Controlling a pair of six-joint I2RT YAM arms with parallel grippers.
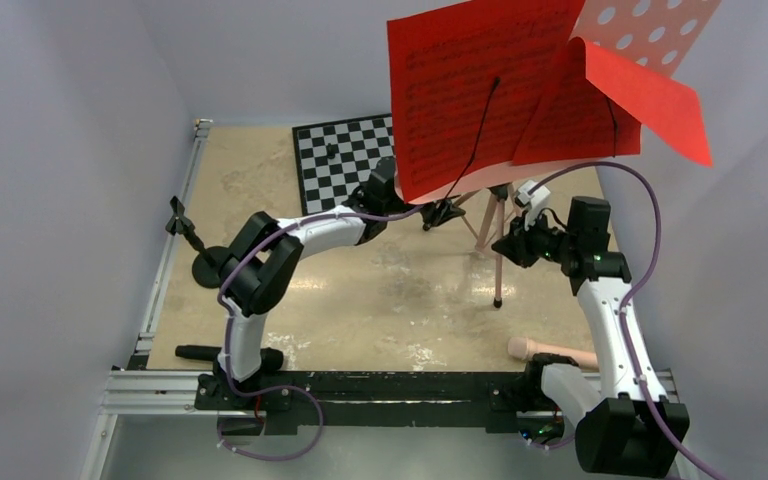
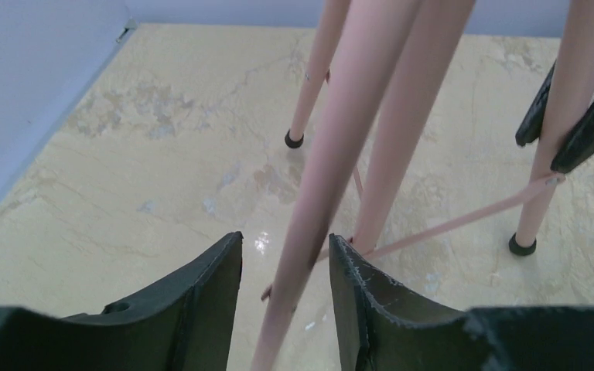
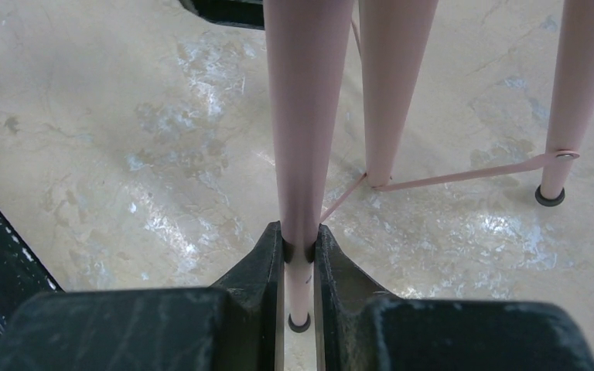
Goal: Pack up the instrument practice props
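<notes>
Beige marble-look table (image 1: 380, 300), plain grey walls all round, that's the setup. Nearest to me, the peach tube (image 1: 552, 350) lies flat just beside my right arm's base, not packed yet.

A bit further out is where it's all happening. My right gripper (image 3: 299, 246) is clamped tight on one tripod leg of the pink music stand (image 1: 498, 262), with the rubber foot showing just past my fingers. I'd guess that's to steady it, since it looks top-heavy with the red sheets (image 1: 470, 90) up on the desk. My left gripper (image 2: 286, 270) is about half open with another of the pink poles running between the fingers (leg or centre post, can't tell). It isn't pinching it, just lined up for a grab so the legs can fold, I reckon.

Off to the left, the black peg stand (image 1: 203, 268) sits upright by the table edge, well apart from everything. Furthest back is the chessboard (image 1: 345, 155), near the back wall and not my problem.
</notes>
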